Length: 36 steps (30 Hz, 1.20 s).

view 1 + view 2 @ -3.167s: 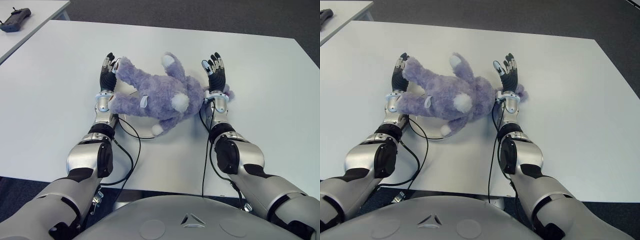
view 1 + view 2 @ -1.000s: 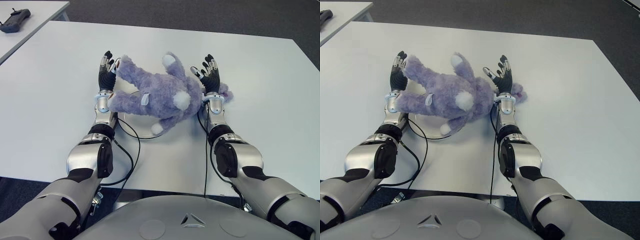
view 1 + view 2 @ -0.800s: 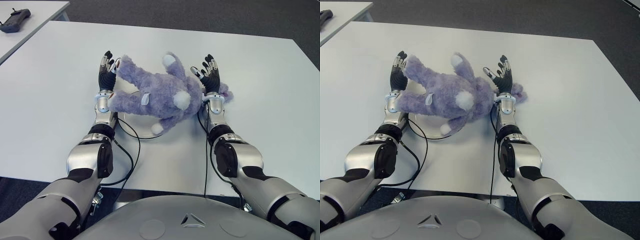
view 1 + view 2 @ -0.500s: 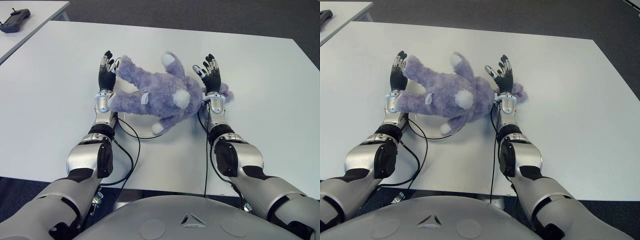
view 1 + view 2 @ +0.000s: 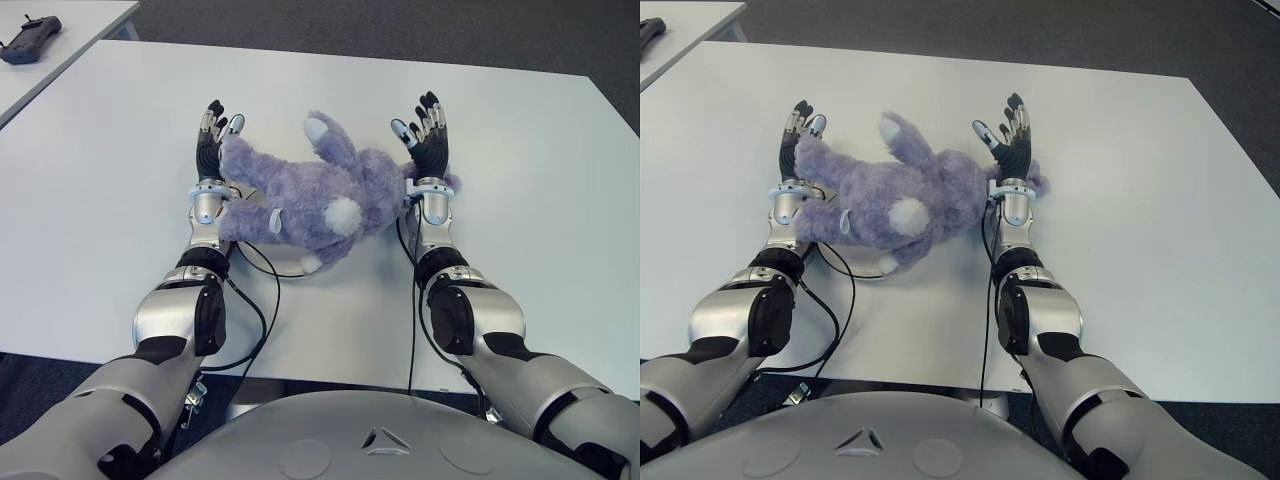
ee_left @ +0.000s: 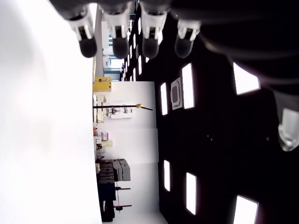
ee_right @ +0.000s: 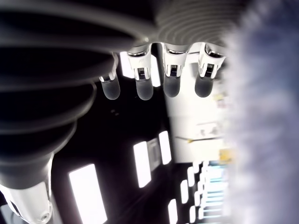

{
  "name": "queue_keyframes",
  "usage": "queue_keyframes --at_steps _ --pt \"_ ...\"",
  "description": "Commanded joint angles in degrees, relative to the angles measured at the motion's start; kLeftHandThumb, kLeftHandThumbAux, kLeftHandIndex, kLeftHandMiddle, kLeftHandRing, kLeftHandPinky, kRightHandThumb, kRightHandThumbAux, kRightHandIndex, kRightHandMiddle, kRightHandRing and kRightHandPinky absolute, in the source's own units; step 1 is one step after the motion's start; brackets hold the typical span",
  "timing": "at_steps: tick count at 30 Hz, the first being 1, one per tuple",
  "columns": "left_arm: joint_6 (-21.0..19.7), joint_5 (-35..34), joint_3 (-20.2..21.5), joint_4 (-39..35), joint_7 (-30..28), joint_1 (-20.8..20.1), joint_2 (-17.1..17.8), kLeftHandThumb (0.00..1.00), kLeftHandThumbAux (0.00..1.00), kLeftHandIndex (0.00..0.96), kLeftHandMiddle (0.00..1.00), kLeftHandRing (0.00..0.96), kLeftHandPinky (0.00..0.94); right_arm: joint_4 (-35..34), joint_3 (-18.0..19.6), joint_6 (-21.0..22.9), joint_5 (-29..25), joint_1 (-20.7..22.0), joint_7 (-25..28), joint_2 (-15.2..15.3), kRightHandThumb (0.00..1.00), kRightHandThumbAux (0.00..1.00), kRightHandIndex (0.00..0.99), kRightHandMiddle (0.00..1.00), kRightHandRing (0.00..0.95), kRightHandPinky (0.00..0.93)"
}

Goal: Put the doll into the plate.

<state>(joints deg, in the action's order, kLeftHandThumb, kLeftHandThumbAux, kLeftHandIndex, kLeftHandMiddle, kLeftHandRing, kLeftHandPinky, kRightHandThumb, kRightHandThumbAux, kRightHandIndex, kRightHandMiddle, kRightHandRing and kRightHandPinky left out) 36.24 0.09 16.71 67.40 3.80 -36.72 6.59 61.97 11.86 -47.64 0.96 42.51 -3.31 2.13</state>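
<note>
Doll (image 5: 315, 195) is lying on plate (image 5: 283, 266) on desk (image 5: 520, 140). L hand (image 5: 212, 150) & R hand (image 5: 425, 145) flank it, fingers (image 5: 428, 108) spread open, gripping nothing.

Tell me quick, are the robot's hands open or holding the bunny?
Left hand: open, fingers straight, beside the doll.
Right hand: open, fingers straight, holding nothing.
</note>
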Motion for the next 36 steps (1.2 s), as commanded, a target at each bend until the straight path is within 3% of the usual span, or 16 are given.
queue_keyframes --at_steps 1,36 --pt "-1.13 0.59 -0.71 8.16 1.92 16.11 -4.62 0.0 0.43 0.018 0.022 0.0 0.0 -1.63 -2.2 -3.22 0.72 -0.1 1.78 0.0 0.0 0.676 0.03 0.039 0.012 0.0" --pt "-2.36 0.72 -1.08 8.5 1.97 15.65 -5.02 0.0 0.443 0.013 0.024 0.0 0.0 -8.58 -3.3 -1.47 -1.51 1.49 8.11 2.69 0.0 0.589 0.019 0.018 0.0 0.0"
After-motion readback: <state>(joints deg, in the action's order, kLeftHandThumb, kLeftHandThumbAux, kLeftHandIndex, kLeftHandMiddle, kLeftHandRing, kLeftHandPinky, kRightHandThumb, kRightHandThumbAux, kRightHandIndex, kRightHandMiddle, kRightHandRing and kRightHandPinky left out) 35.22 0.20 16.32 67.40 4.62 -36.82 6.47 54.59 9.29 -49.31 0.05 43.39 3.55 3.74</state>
